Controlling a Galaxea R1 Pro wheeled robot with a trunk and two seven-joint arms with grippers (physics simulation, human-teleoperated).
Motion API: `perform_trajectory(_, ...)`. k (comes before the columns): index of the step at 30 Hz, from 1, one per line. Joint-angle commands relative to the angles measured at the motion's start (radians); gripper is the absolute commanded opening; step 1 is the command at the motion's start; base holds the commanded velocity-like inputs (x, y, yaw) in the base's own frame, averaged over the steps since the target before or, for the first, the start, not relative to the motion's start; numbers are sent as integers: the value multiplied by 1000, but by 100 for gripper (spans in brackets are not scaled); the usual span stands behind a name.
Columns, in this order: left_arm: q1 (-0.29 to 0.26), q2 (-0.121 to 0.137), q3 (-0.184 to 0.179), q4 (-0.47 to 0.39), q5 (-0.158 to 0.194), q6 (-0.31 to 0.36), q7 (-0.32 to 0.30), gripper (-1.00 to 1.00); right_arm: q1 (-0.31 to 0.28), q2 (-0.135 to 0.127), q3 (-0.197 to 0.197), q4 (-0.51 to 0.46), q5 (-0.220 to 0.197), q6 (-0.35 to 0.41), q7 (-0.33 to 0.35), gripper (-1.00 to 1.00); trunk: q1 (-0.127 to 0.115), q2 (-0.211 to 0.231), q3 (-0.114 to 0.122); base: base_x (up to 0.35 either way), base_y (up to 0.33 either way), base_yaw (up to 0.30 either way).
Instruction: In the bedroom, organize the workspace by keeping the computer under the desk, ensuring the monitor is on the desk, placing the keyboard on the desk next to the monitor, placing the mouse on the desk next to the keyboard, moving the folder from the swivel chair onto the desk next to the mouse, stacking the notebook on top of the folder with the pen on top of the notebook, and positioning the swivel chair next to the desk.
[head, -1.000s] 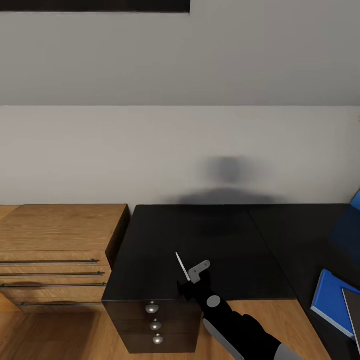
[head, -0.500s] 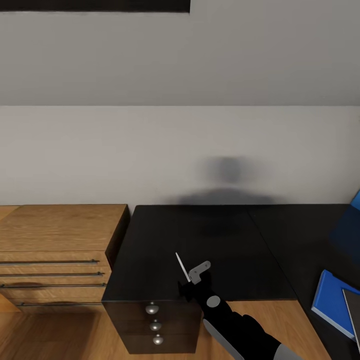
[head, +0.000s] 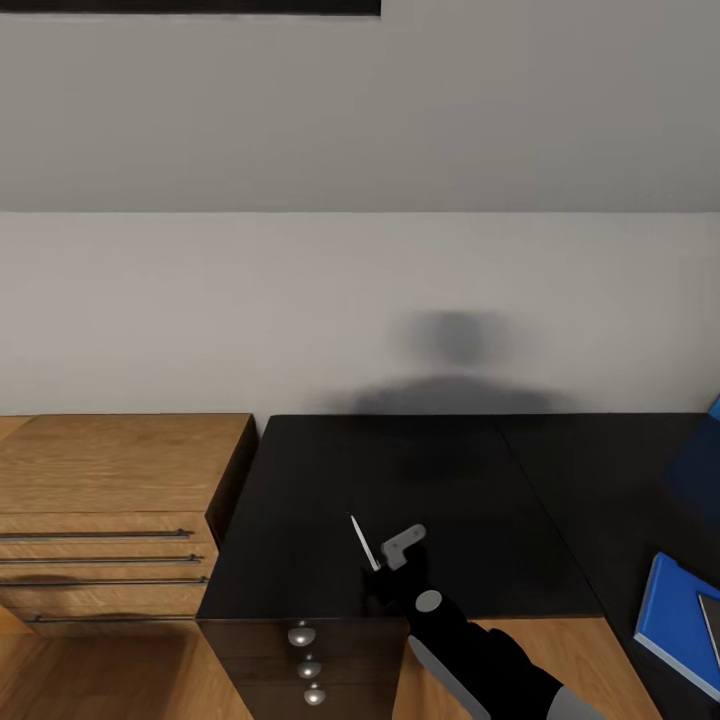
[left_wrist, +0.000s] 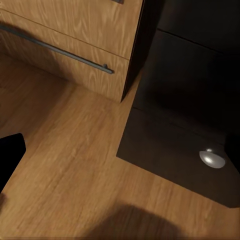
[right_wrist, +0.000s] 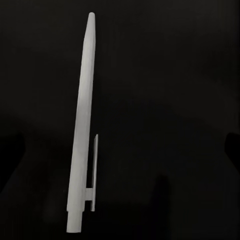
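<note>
One gripper (head: 385, 570), the right one, is seen in the head view above the front edge of the black desk (head: 420, 480), with the pen (head: 364, 543) lying on the desktop between its open jaws and slanting away to the left; the pen's lower end is hidden by the gripper. The right wrist view gives what the head view cannot: the pen (right_wrist: 81, 135) close up against the dark desktop, pale and slim, tapering to a rounded tip, with a flat clip along its side. The fingers themselves are lost in the darkness there. The left wrist view looks down on the wood plank floor (left_wrist: 75, 165), the corner of the wooden dresser (left_wrist: 85, 45) with one bar handle, and the black drawer unit (left_wrist: 175, 145) with a round silver knob; the left gripper's jaws cannot be judged from it. In the head view the dresser (head: 110, 470) stands just left of the desk, and three knobs of the drawer unit (head: 300, 665) are visible below the desktop. At the right edge the blue folder (head: 675, 620) lies on the desk, cut off by the frame, with a sliver of the dark notebook (head: 712, 625) on top. No writing can be read anywhere
</note>
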Motion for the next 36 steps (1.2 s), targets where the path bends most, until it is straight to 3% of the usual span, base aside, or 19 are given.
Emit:
perform_trajectory(1, -1, 0, -8, 1, 11, -4, -1, 100, -1, -1, 1, 1, -9, 3, -9, 100, 0, -1, -1, 5, 0, 0)
perform_trajectory(15, -1, 1, -2, 20, 12, -2, 3, 100, -1, 5, -15, 11, -14, 36, -9, 100, 0, -1, -1, 1, 0, 0)
perform_trajectory(24, -1, 2, -3, 21, 12, -3, 3, 100, -1, 8, -56, 10, -86, 102, -10, 100, 0, -1, -1, 0, 0, 0)
perform_trajectory(36, -1, 2, -4, 21, 13, -4, 0, 100, -1, 13, -62, 10, -100, 145, -10, 100, 0, -1, -1, 0, 0, 0)
